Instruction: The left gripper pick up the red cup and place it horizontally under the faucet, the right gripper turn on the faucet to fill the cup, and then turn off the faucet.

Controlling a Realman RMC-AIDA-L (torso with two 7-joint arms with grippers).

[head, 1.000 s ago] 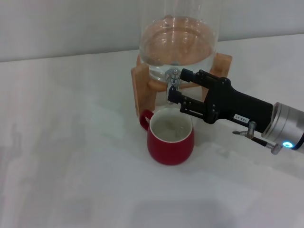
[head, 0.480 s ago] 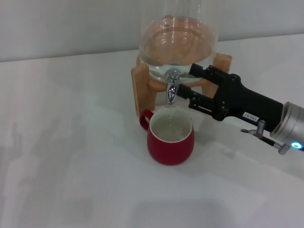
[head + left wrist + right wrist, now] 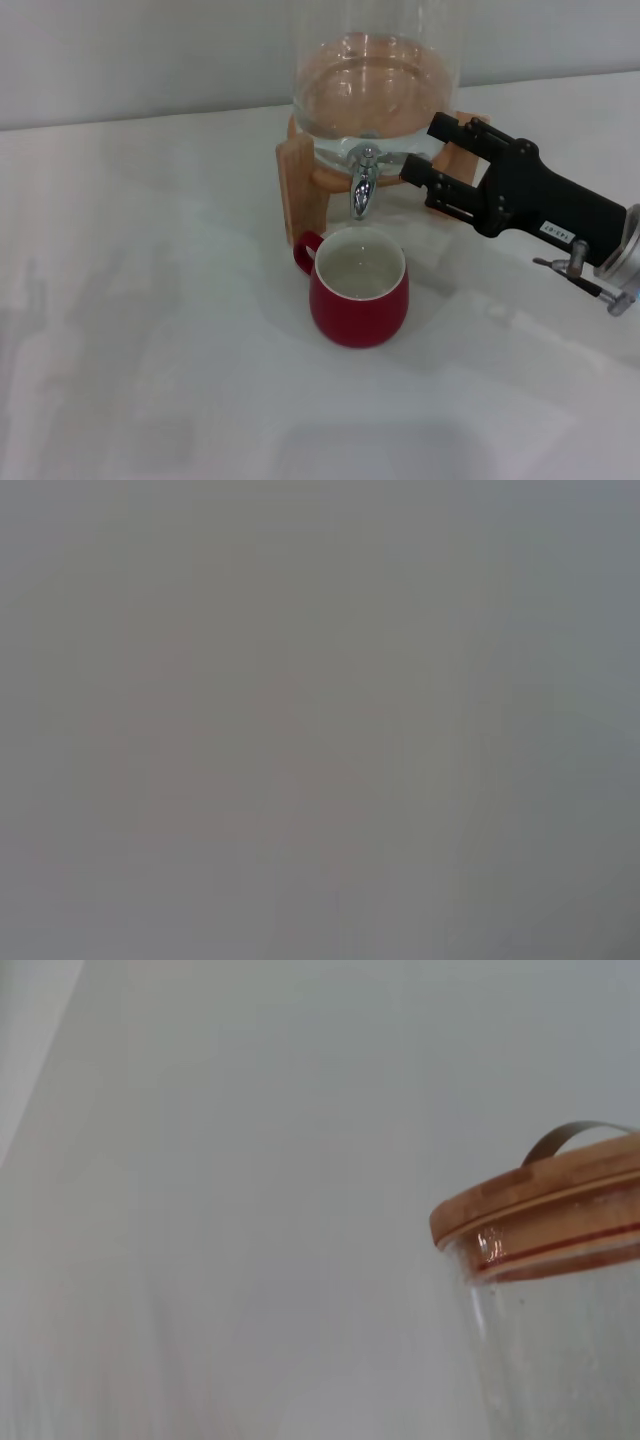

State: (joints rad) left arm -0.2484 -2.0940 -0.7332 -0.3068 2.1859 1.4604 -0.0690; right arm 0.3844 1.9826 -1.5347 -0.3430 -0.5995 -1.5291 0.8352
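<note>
Under faucet (image 3: pixel 362 185), red cup (image 3: pixel 359 298) sits upright w/ water. Right gripper (image 3: pixel 418 150), prongs apart, holds nothing beside it; check lever's fully shut, then retreat w/o bumping.

Right gripper (image 3: pixel 425 157): black, angular, two-pronged, small white label on its side, silver cylindrical wrist with thin metal fittings.

Soft, even light over my white table (image 3: pixel 150 300), nothing harsh.
Faint shadows lie near the red cup (image 3: pixel 358 298); small glints mark the faucet (image 3: pixel 362 180). My left wrist view is a featureless grey blur.
</note>
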